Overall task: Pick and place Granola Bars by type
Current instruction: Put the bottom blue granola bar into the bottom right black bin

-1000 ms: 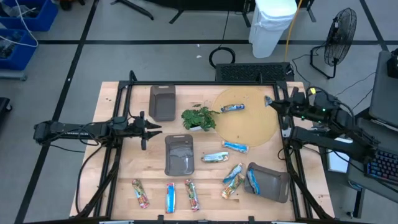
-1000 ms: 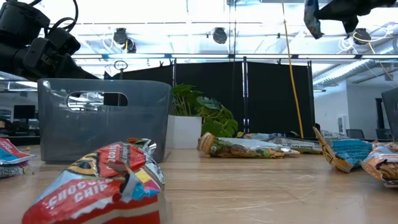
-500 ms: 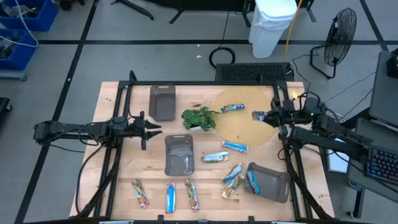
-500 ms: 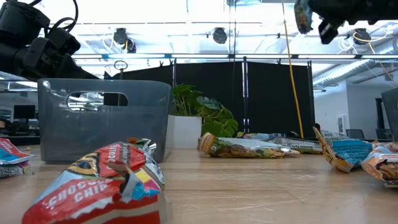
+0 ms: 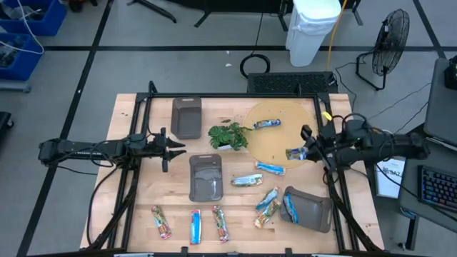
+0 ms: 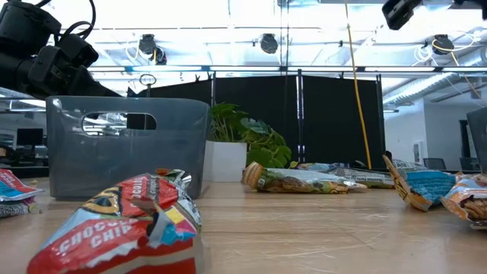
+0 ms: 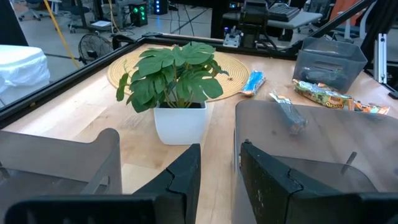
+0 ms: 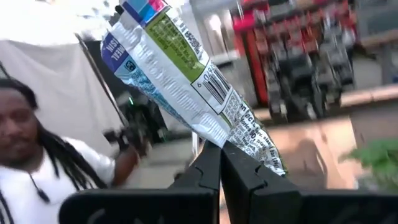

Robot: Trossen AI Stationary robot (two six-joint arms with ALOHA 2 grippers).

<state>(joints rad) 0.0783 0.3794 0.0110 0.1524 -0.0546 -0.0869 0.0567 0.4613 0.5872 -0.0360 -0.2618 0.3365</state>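
Note:
My right gripper (image 5: 305,151) hangs above the right edge of the round tan mat (image 5: 275,139), shut on a blue-silver granola bar (image 5: 294,153). In the right wrist view the bar (image 8: 174,68) sticks out beyond the gripper (image 8: 219,152). Another blue bar (image 5: 267,123) lies on the mat. Further bars (image 5: 270,168) (image 5: 248,180) (image 5: 268,205) lie on the wood, and one (image 5: 288,207) sits in the near-right tray (image 5: 314,210). Three bars (image 5: 161,221) (image 5: 195,226) (image 5: 220,223) lie along the near edge. My left gripper (image 5: 173,148) waits open at the table's left, touching nothing. My right gripper pinches the blue-silver bar between its two fingers (image 8: 208,171) at one end of the wrapper (image 8: 239,140). The fingers come roughly level from the table's right. The bar is lifted clear above the mat, and most of its length stands out past the fingertips.
A potted plant (image 5: 228,135) stands mid-table between the far grey tray (image 5: 186,116) and the mat. A second tray (image 5: 206,177) sits at the centre. In the low view a red bar (image 6: 129,221) and a tray (image 6: 125,144) fill the foreground. A person (image 8: 25,162) shows beyond the table.
My right gripper has carried the blue-silver bar from the table's far right corner toward the near edge and a little leftward, over the mat's right rim, turning as the arm drew in. In the low view the bar has left the picture. It has stayed shut on the bar.

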